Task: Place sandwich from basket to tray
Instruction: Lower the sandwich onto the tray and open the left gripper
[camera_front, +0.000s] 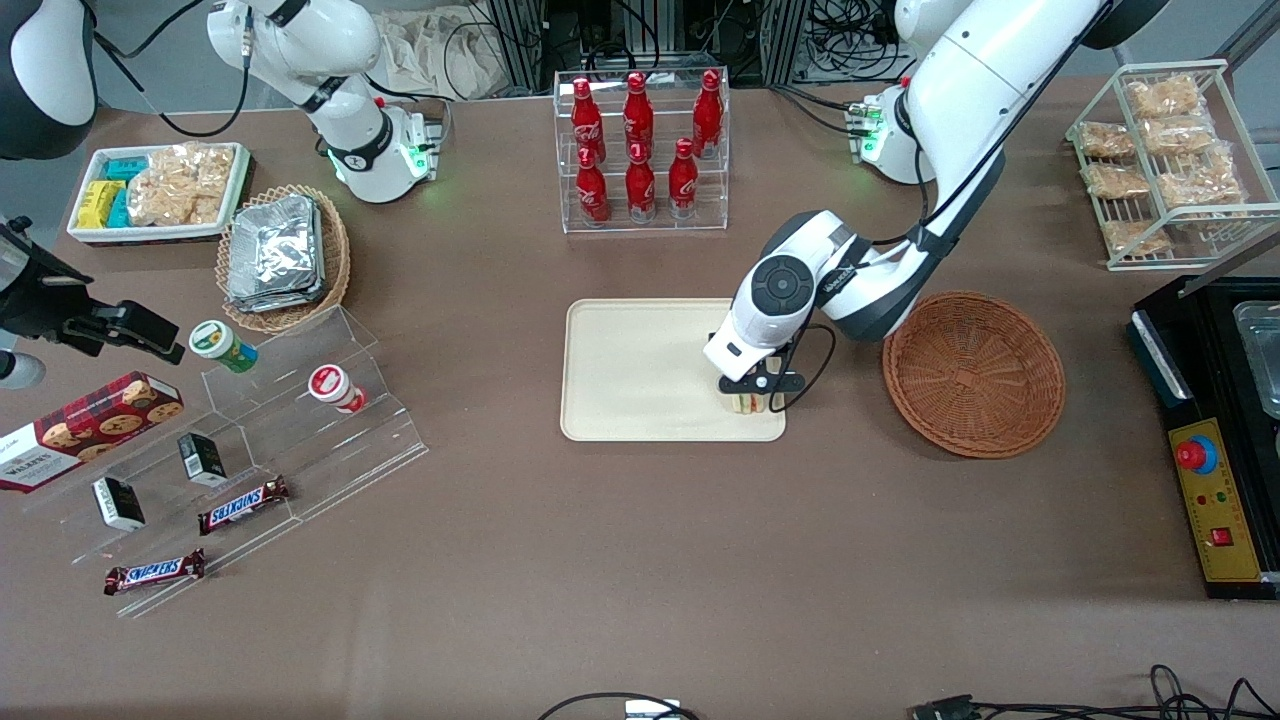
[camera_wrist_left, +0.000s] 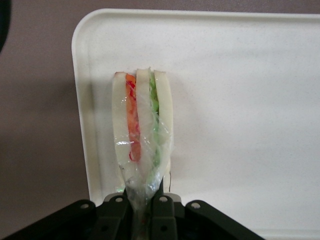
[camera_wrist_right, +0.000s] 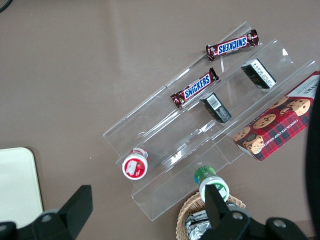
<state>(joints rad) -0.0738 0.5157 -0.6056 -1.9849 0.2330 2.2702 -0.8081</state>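
Note:
The sandwich (camera_wrist_left: 142, 130), pale bread with red-orange and green filling in clear wrap, stands on its edge on the cream tray (camera_wrist_left: 240, 100) near one corner. In the front view the sandwich (camera_front: 745, 402) shows just under my gripper (camera_front: 747, 398), at the tray's (camera_front: 640, 370) corner nearest the basket and the camera. My gripper (camera_wrist_left: 142, 212) is shut on the sandwich's wrapped end. The round reddish-brown wicker basket (camera_front: 972, 372) sits empty beside the tray, toward the working arm's end of the table.
A clear rack of red cola bottles (camera_front: 642, 150) stands farther from the camera than the tray. A wire rack of snack packets (camera_front: 1160, 160) and a black control box (camera_front: 1215, 500) lie toward the working arm's end. Acrylic steps with snacks (camera_front: 240, 460) lie toward the parked arm's end.

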